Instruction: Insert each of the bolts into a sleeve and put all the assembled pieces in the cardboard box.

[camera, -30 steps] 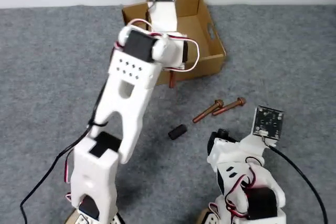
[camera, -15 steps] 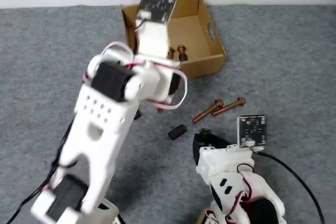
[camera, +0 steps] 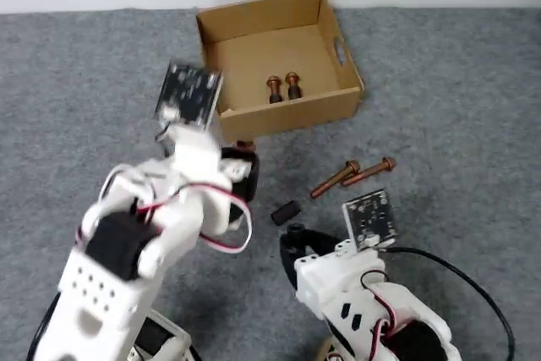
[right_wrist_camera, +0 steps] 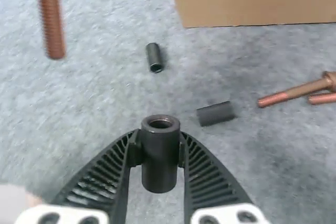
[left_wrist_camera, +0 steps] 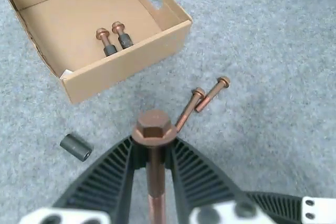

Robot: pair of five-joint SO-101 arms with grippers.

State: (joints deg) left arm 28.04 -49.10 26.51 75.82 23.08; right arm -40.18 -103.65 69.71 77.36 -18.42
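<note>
- the left pincer is closed on a bolt, above the grey worktop.
- the right pincer grips a sleeve, its hole facing up.
- two assembled pieces lie inside the cardboard box.
- two loose bolts and two spare sleeves lie near the box.

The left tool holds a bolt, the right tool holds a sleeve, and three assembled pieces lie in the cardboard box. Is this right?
Not three: the left wrist view shows two assembled pieces in the cardboard box. The left tool does hold a bolt and the right tool a sleeve.
</note>
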